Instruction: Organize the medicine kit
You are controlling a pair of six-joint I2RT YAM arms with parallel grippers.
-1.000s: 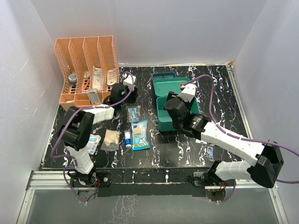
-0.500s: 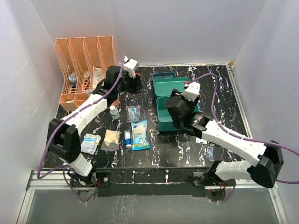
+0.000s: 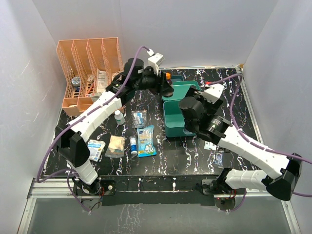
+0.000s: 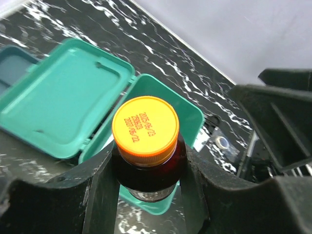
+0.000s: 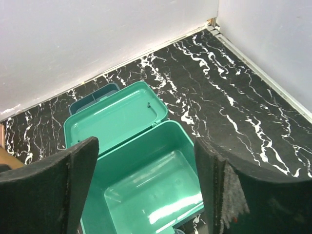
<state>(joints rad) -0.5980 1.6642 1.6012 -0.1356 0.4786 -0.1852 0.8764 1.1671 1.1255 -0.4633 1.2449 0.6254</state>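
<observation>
The teal medicine kit point(image 3: 171, 122) stands open right of centre, its lid point(image 5: 117, 119) laid flat behind it and its box point(image 5: 146, 187) empty. The darker teal insert tray point(image 5: 90, 97) lies behind the lid. My left gripper point(image 3: 165, 84) is shut on a dark brown bottle point(image 4: 146, 168) with an orange cap point(image 4: 145, 129) and holds it upright above the kit's lid. My right gripper point(image 5: 146, 190) is open and empty, hovering right above the open box.
An orange slotted file rack point(image 3: 90, 68) with packets stands at the back left. Loose items lie left of the kit: a small white bottle point(image 3: 118, 116), blue packets point(image 3: 145, 140), a tan packet point(image 3: 116, 146), a tube point(image 3: 133, 145). A small clear bag point(image 3: 218, 158) lies right.
My left arm has swung from the rack area rightward to above the kit's lid, carrying the orange-capped bottle. My right gripper has shifted slightly right over the box.
</observation>
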